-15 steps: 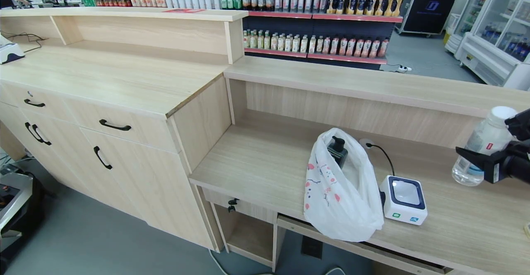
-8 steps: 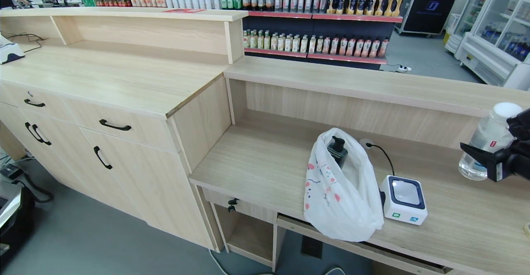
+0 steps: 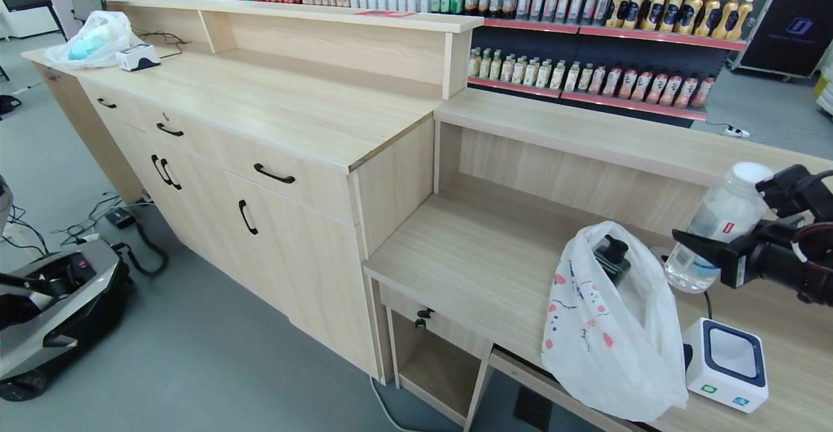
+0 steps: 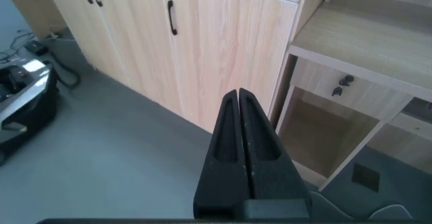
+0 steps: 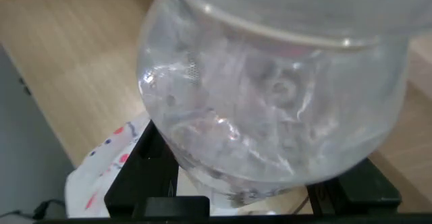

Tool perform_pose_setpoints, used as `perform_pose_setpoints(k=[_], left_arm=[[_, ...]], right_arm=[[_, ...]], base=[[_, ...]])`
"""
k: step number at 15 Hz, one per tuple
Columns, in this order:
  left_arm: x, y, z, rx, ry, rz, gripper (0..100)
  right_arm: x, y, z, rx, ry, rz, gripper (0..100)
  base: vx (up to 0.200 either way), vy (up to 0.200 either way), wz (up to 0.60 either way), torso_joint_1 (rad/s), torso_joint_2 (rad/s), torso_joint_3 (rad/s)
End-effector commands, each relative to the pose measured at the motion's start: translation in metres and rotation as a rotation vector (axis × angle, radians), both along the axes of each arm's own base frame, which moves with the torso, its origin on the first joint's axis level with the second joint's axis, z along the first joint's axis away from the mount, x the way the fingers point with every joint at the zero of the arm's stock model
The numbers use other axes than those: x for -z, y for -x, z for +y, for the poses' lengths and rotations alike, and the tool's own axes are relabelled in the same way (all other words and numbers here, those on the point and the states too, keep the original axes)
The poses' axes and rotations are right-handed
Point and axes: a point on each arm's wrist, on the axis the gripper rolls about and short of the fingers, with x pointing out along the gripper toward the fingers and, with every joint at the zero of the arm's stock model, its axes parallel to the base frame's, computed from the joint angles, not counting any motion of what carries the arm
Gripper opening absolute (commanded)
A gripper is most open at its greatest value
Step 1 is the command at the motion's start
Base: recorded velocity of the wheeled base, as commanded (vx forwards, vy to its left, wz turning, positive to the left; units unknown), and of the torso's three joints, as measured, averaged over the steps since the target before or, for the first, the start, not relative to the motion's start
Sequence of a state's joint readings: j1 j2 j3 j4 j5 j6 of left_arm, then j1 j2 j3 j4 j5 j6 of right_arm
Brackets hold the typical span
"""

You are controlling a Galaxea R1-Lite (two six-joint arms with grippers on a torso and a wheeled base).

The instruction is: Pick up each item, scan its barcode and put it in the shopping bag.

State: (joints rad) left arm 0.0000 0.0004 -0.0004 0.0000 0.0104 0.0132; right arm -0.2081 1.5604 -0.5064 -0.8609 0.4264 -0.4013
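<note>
Water bottle (image 3: 716,224) held in the air over the counter (image 3: 481,263), just behind the shopping bag (image 3: 605,328), clamped in the right claw (image 3: 706,250). Bag stands open beside the scanner (image 3: 725,364), with what looks like a dark pump bottle (image 3: 612,256) inside. Left claw (image 4: 239,106) fully closed, empty, over the floor.

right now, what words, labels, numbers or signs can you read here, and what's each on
No text here is legible.
Red label on the clear plastic bottle with a white cap: too small.
Green and blue marks on the white box scanner with a dark blue frame: too small.
Flat red sign on the upper wooden counter ledge: blurred.
Pale emblem on the black panel: no letters.
Labels on the shelved drink bottles: too small.
</note>
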Motion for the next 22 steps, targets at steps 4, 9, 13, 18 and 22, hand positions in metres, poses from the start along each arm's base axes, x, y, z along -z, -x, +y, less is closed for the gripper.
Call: perform_pose_setpoints(k=[4, 9, 13, 18, 22], left_arm=[[0.0, 0.0, 0.0, 0.0, -0.001, 0.0, 0], [0.0, 0.0, 0.0, 0.0, -0.001, 0.0, 0], [0.0, 0.0, 0.0, 0.0, -0.001, 0.0, 0], [0.0, 0.0, 0.0, 0.0, -0.001, 0.0, 0], [0.0, 0.0, 0.0, 0.0, -0.001, 0.0, 0]], right_arm=[[0.04, -0.007, 0.009, -0.169, -0.086, 0.23, 0], [0.087, -0.04, 0.0, -0.208, -0.044, 0.24, 0], [0.111, -0.057, -0.003, -0.208, -0.046, 0.25, 0], [0.128, -0.067, -0.001, -0.268, -0.06, 0.232, 0], [0.133, -0.06, 0.004, -0.361, -0.06, 0.249, 0]], base=[[0.0, 0.0, 0.0, 0.0, 0.0, 0.0], [0.0, 0.0, 0.0, 0.0, 0.0, 0.0], [0.0, 0.0, 0.0, 0.0, 0.0, 0.0], [0.0, 0.0, 0.0, 0.0, 0.0, 0.0], [0.0, 0.0, 0.0, 0.0, 0.0, 0.0]])
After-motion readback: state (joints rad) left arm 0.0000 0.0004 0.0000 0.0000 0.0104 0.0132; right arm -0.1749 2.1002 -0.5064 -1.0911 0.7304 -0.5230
